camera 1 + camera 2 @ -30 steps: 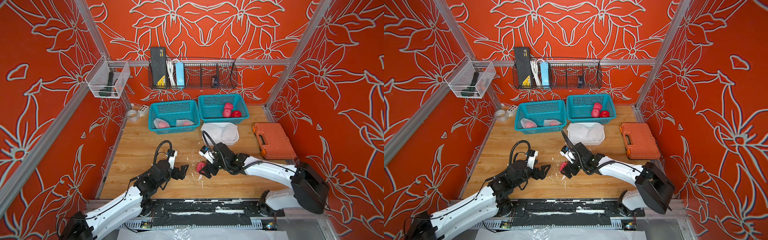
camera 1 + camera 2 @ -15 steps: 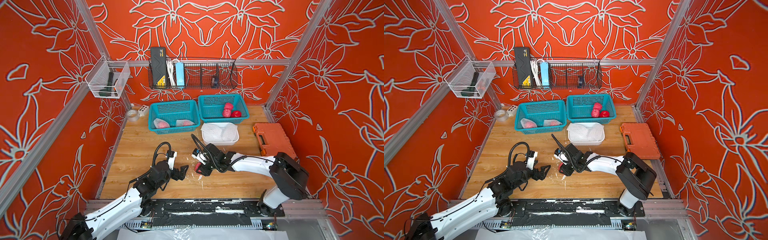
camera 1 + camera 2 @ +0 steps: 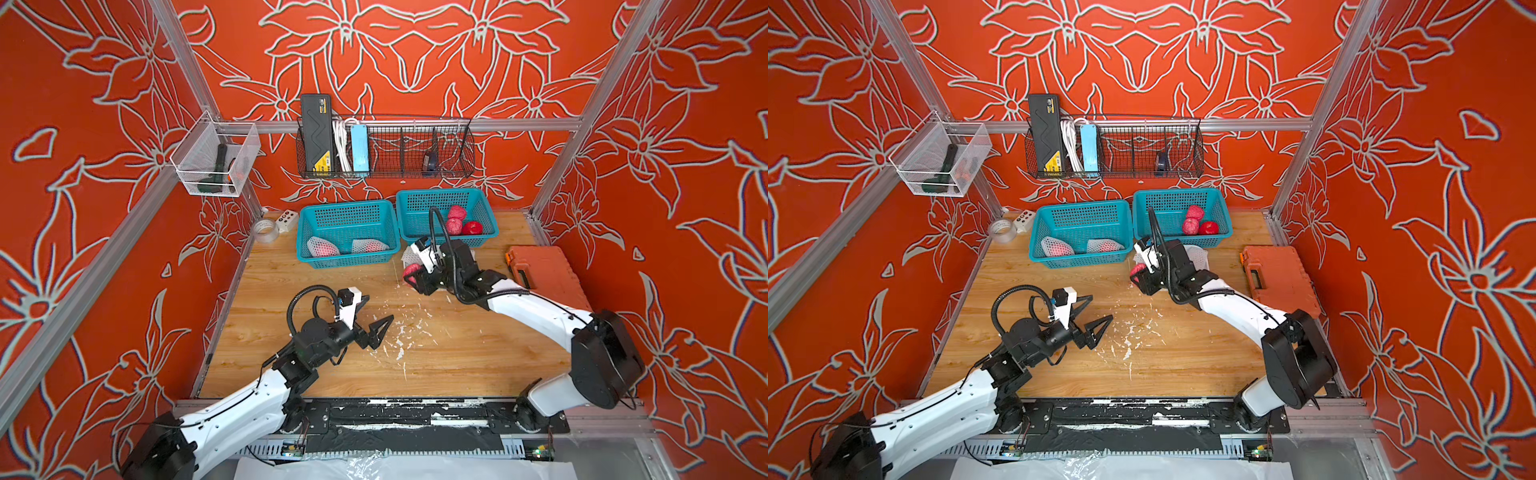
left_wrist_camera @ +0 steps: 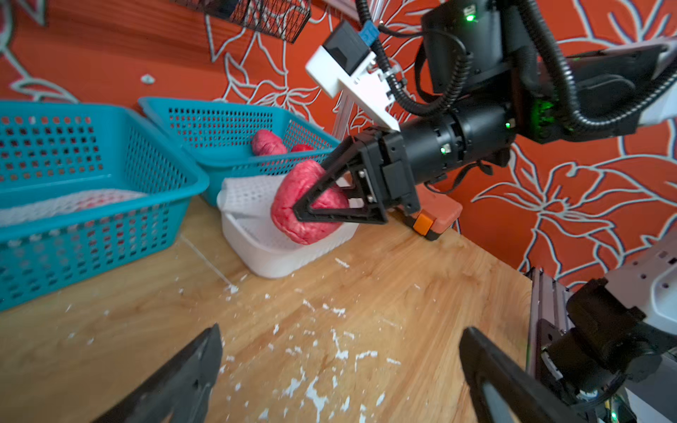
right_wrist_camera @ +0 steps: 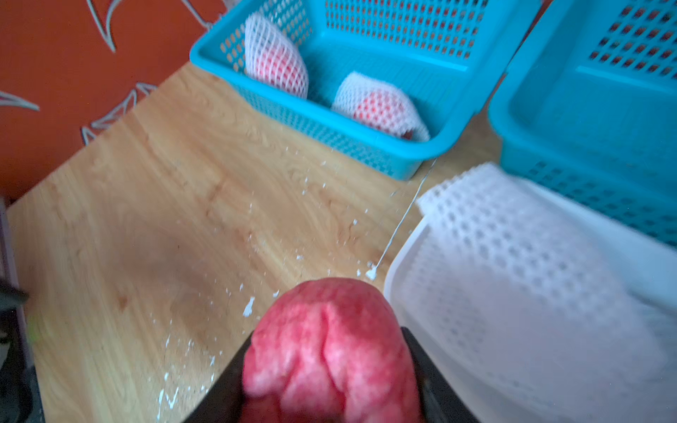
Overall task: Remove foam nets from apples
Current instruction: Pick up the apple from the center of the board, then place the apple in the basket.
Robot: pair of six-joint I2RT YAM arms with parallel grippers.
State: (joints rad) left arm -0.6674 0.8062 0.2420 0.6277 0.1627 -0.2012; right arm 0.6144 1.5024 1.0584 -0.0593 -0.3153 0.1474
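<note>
Pinching a bare pink-red apple (image 4: 289,197) between its two fingers, the right gripper (image 4: 311,190) hung just beside the corner of the white tray (image 4: 278,262), where an empty foam net (image 5: 513,256) lay. The left gripper (image 3: 378,308) hovered over the table (image 3: 291,282), fingers spread wide with nothing between them, white crumbs (image 3: 399,336) scattered below. Two netted apples (image 3: 322,248) sat in the left basket (image 3: 345,259); three bare apples (image 3: 456,212) sat in the right basket (image 3: 446,193).
</note>
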